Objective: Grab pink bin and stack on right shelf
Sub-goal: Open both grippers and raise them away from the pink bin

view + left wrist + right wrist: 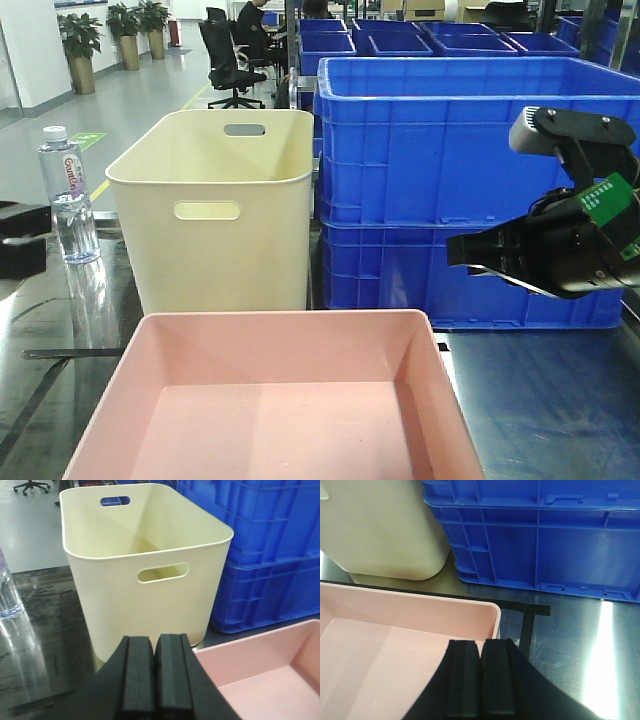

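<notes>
**Pink bin not yet gripped, both hands closed and empty**

The pink bin sits at the bottom centre of the front view, empty, on the dark glossy worktop. Behind it, upper left of centre, stands the cream bin; to the right of that are the stacked blue crates. A water bottle stands at the left edge.

The left hand shows at the bottom of its wrist view with pads pressed together, nothing between them. It hovers near the bin's far left corner, with the cream bin straight ahead. The right hand is likewise fully closed and holds nothing. It hangs above the bin's far right corner, and the rim runs across mid-frame just ahead of the pads. In the front view the right arm shows at the right edge, in front of the blue crates.

Judgement: this is the approach stage, with no contact yet. To do it well, each hand should open before descending, then straddle the rolled rim on opposite side walls at matching positions so that the shallow tray lifts level. The walls slope and look smooth, so pinching low on the wall risks slipping; catching under the rim lip seems safer. The cream bin is close, so the lift should go straight up before any sideways travel.
</notes>
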Robot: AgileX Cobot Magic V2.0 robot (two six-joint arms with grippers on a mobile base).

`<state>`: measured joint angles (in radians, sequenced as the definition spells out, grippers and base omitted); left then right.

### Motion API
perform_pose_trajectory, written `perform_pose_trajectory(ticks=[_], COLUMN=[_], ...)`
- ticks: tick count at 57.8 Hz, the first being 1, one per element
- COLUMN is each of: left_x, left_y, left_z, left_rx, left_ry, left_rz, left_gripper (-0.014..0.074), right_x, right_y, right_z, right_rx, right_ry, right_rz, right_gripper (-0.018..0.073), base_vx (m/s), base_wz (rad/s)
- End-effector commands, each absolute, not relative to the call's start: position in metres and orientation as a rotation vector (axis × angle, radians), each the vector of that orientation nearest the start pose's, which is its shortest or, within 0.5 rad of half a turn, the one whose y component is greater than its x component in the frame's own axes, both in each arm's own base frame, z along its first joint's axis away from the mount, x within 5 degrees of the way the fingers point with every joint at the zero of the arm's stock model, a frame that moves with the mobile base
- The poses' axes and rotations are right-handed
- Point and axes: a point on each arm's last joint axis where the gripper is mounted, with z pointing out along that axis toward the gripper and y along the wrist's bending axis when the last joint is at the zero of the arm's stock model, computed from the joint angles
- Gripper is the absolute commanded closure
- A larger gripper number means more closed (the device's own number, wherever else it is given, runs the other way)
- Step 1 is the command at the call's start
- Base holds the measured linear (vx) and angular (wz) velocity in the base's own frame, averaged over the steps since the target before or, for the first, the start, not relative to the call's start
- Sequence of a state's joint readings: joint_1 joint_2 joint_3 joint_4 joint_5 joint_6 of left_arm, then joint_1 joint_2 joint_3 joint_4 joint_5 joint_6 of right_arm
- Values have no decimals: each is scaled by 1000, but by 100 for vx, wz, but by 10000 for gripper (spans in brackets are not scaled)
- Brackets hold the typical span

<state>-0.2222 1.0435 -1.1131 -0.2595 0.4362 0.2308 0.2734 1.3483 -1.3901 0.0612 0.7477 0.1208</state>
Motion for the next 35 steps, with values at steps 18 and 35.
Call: perform_pose_trajectory(ticks=[18, 35], left_x=[114, 56], left_y=[-8, 4], left_z=[329, 225], left_rx=[-79, -155], left_ry=[1597, 1580], left_rz=[-189, -67], left_gripper=[604, 604], right_x=[279, 279], right_y=[79, 79], right_z=[432, 432], right_rx=[-139, -139], right_ry=[2065, 2065], right_rz=[295, 295], right_gripper=[573, 573], base_vx=[0, 0], base_wz=[0, 0])
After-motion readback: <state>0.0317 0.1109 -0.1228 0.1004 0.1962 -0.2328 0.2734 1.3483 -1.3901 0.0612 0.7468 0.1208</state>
